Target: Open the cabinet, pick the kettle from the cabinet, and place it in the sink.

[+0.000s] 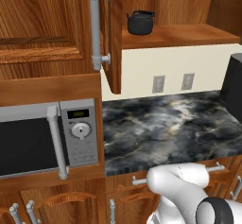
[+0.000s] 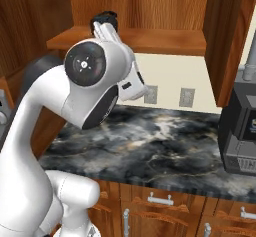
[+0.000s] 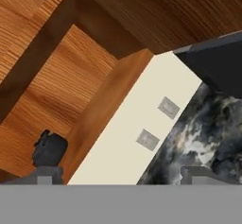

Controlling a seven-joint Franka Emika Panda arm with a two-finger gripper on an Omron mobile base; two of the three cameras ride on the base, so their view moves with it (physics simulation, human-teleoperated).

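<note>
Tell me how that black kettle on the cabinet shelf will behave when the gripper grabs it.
The kettle looks rigid, so it probably won't flex. Its squat round body sits flat on the shelf, so a light nudge should slide it rather than tip it. Lifted by the arched handle, it may swing or tilt toward the spout.

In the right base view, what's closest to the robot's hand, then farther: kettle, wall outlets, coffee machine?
1. Kettle, on the shelf by the open gripper.
2. Wall outlets, below.
3. Coffee machine, far right.
</note>
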